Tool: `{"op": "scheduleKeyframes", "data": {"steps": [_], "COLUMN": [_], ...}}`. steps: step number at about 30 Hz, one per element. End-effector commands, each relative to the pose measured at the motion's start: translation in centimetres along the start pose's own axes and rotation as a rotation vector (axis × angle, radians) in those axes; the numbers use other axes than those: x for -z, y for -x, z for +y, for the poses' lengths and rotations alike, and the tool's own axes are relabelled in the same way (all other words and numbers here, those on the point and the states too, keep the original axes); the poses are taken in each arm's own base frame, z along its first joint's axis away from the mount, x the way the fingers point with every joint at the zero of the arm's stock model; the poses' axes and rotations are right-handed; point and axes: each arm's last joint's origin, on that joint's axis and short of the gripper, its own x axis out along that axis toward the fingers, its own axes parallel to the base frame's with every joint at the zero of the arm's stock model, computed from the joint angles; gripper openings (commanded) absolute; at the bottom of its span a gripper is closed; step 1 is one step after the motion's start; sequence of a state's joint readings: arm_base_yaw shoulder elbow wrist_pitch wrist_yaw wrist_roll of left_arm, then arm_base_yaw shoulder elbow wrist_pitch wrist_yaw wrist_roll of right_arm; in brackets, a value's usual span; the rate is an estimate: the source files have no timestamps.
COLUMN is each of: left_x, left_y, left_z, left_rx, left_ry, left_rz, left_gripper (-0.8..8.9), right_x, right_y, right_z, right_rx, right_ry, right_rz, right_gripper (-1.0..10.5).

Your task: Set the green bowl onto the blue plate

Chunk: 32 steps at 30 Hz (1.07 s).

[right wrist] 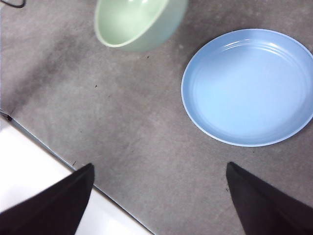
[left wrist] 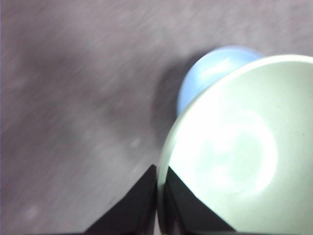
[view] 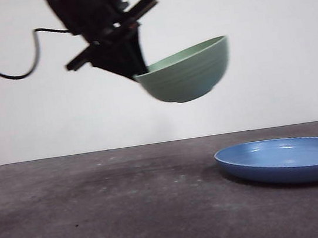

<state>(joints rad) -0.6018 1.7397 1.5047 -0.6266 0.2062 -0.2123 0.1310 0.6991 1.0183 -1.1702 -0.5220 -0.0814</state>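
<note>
Green bowl (view: 188, 73): pale mint, faintly ridged outside, lighter rim; held in the air, tilted, clear above the bench (view: 101, 210), up and to the side of the blue plate (view: 289, 160), not touching it. Left gripper (left wrist: 159, 196): fingers clenched on the bowl's rim, one inside, one outside. Blue plate: wide, shallow, glossy, lying flat with bare bench all round. Right gripper (right wrist: 156, 196): fingers spread wide, grasping nothing, near the bench edge.
</note>
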Motion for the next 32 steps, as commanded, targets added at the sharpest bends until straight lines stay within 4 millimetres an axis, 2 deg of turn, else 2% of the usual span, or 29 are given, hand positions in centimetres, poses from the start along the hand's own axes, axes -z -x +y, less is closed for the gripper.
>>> {"op": "scheduleKeyframes", "data": {"steps": [1,10,18,22,32], "left_x": [-0.9,-2.5,-2.5,-2.2,-1.1], "left_y": [-2.0,-7.8,-12.9,-14.3,-16.1], "left_z": [-1.3,-4.4,-5.9,-6.0,-5.8], "left_rx": [0.022,0.058,0.031,0.015,-0.007], "left_ry": [0.003,-0.04,-0.069,-0.076,-0.081], "left_rz": [0.01,0.077,0.147,0.151,0.201], "left_gripper": [0.15,0.15,0.15,0.15,0.15], "right_x": [-0.4,-0.4,-0.4,-0.4,-0.4], "right_y": [0.3,0.3,0.3,0.3,0.3], "right_z": [0.2,0.2,0.2,0.2,0.2], "right_rx": [-0.003,-0.003,-0.003,-0.003,-0.003], "right_ry": [0.011,0.011,-0.003,-0.004,-0.003], "right_rz": [-0.019,-0.019,-0.019,-0.019,-0.02], "right_gripper": [4.3,4.3,4.3,4.3,4.3]}}
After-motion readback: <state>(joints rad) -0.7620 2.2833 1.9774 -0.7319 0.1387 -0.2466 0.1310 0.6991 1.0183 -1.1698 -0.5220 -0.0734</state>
